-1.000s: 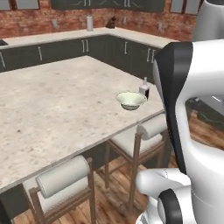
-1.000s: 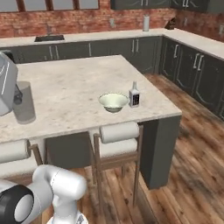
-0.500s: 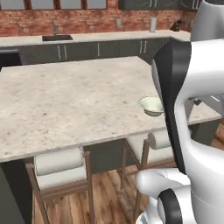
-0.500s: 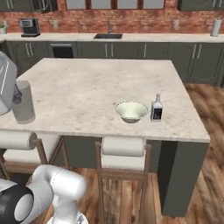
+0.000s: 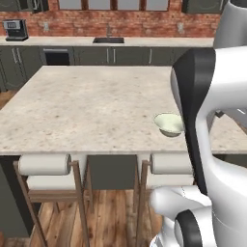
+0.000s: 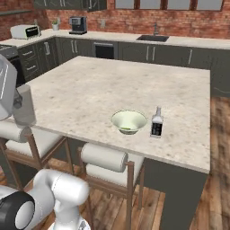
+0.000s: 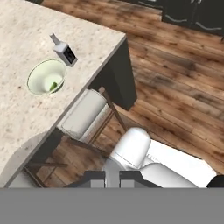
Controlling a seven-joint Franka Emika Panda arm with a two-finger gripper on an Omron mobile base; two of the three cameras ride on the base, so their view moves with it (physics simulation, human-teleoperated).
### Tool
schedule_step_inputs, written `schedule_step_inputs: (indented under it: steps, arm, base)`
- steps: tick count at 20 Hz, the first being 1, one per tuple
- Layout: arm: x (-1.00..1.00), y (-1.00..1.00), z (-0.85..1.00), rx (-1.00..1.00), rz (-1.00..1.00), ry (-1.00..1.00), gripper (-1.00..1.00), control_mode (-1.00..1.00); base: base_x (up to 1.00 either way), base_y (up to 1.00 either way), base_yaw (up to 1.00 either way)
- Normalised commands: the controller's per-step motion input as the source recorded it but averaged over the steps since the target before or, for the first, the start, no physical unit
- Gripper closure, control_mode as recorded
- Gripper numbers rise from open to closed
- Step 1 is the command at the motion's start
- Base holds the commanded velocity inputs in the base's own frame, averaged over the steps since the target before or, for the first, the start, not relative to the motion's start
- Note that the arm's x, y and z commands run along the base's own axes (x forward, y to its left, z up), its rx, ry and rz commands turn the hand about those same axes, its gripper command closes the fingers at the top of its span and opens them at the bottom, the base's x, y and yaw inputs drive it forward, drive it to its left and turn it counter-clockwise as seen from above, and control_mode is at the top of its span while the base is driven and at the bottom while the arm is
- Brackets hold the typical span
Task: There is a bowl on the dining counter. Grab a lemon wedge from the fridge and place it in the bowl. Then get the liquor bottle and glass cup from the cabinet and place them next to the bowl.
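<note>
The pale cream-green bowl [image 6: 129,121] sits near the front edge of the dining counter [image 6: 90,90], with a small green-yellow lemon wedge [image 7: 53,86] inside it. The liquor bottle [image 6: 157,123] stands just right of the bowl, close beside it. In the left base view my own arm partly covers the bowl [image 5: 167,124]. My gripper [image 7: 111,178] is shut on the glass cup [image 6: 24,105], a greyish translucent tumbler held up at the left over the counter's front edge. In the hand view the cup [image 7: 26,157] shows as a faint grey arc. The fridge and the cabinet are out of view.
Padded wooden stools [image 6: 105,159] [image 5: 43,166] stand tucked under the counter's near side. Behind runs the wall counter with a sink [image 6: 152,38], a coffee machine [image 6: 77,25] and a toaster [image 6: 24,31]. Wooden floor [image 7: 175,74] lies open to the right of the island.
The whole scene has swung across both base views, so the base has moved around the island. The cup stays in the gripper; bowl and bottle have not moved on the counter.
</note>
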Motion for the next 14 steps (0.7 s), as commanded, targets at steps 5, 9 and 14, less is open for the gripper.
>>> schedule_step_inputs:
  steps: [5,9,14]
  arm:
    - [0.00,0.00,0.00,0.00,0.00,0.00,1.00,1.00]
    - [0.00,0.00,0.00,0.00,0.00,0.00,1.00,1.00]
    - [0.24,0.04,-0.15,-0.01,-0.04,0.05,1.00,-1.00]
  base:
    - [0.92,-0.26,0.12]
    - [0.92,-0.04,0.00]
    - [0.11,0.00,0.00]
